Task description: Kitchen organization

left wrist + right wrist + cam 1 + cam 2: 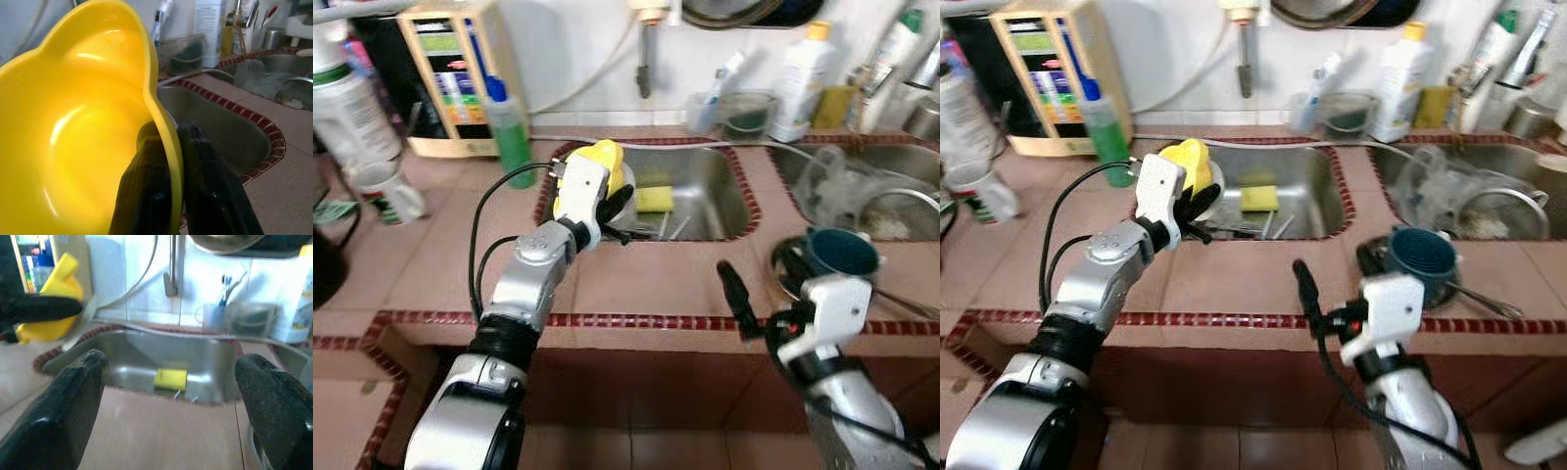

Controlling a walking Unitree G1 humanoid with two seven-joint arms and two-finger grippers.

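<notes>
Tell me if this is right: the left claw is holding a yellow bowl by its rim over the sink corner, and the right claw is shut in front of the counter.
Not quite. The left claw does pinch the yellow bowl by its rim at the sink corner, but the right claw is open; the right wrist view shows its fingers spread wide apart.

Both eye views look forward and down from the head onto the tiled counter (pixel 646 284) and the sink (pixel 700 191), the same scene slightly offset. The left wrist view looks along its pincer (pixel 171 161), very close to a yellow bowl (pixel 73 127). The right wrist view faces the sink from farther back, sharing the sponge (pixel 170 379) with the eye views.
</notes>
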